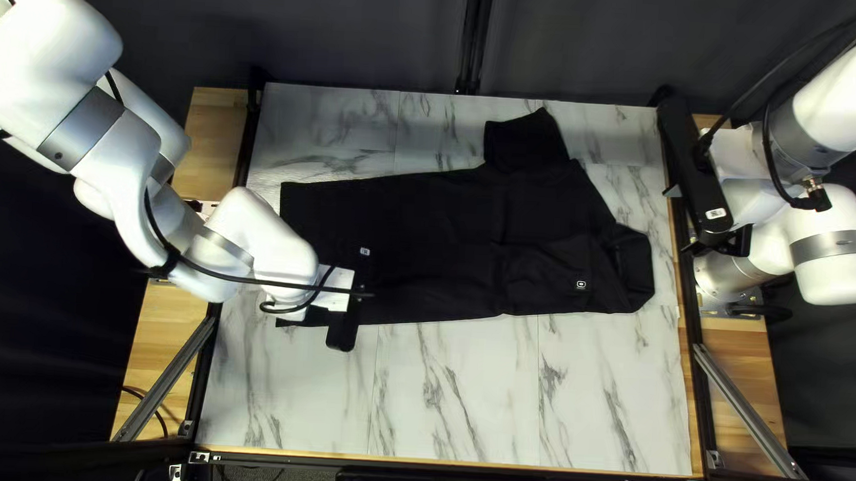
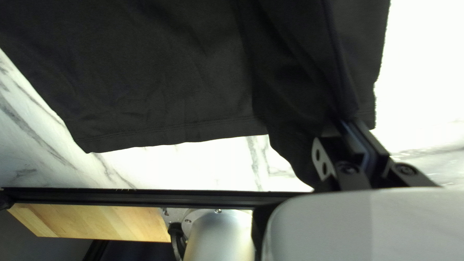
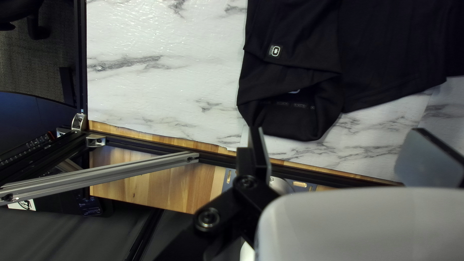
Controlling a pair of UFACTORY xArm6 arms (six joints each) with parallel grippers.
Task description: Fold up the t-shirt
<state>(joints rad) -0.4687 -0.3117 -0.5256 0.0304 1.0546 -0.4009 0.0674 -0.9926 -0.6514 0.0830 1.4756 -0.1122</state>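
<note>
The t-shirt (image 1: 438,226) is lying on the marble-patterned table (image 1: 478,399), its hem (image 2: 179,130) running beside the left gripper (image 2: 360,128). The left jaws are clamping cloth near one hem corner. The right gripper's (image 3: 338,130) jaws are standing apart, with the shirt's bunched end (image 3: 295,118) lying ahead of them, free of contact. The fabric is probably behaving as light, limp and non-fragile, but creasing and sliding readily. The hem corner is offering a sound hold; the bunched end is likely requiring a shallow pinch across all layers. No container is showing.
</note>
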